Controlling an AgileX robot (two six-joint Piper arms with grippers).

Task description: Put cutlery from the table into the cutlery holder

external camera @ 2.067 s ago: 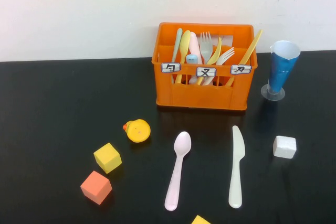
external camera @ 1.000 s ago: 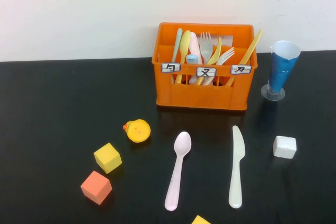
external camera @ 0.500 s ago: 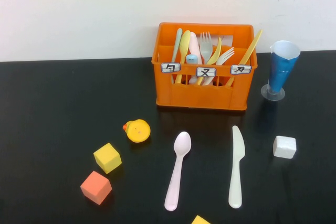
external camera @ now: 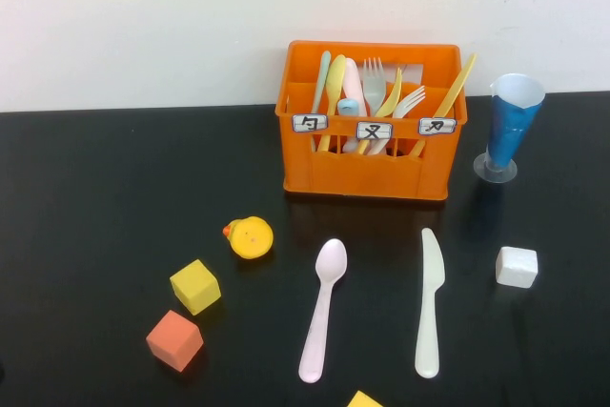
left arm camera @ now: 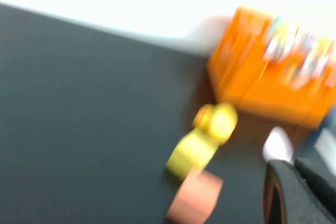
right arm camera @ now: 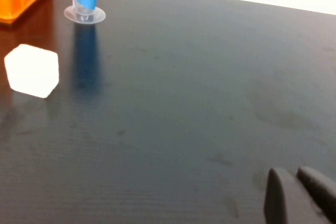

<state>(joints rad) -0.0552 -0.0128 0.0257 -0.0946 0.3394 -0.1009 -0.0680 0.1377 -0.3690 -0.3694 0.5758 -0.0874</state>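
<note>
The pale pink spoon (external camera: 322,309) and the cream-white knife (external camera: 429,302) lie side by side on the black table (external camera: 114,197), in front of the orange cutlery holder (external camera: 370,121). The holder stands at the back and holds several utensils. Neither gripper shows in the high view. In the left wrist view, my left gripper (left arm camera: 294,169) is shut and empty above the table, with the spoon's bowl (left arm camera: 277,144) just beyond it and the holder (left arm camera: 273,82) farther off. My right gripper (right arm camera: 295,174) is shut and empty over bare table, far from the cutlery.
A blue cone cup (external camera: 511,131) stands right of the holder. A white cube (external camera: 517,266) lies right of the knife. A yellow duck toy (external camera: 251,236), a yellow cube (external camera: 195,286) and an orange cube (external camera: 174,339) lie left of the spoon. Another yellow piece (external camera: 364,399) is at the front edge.
</note>
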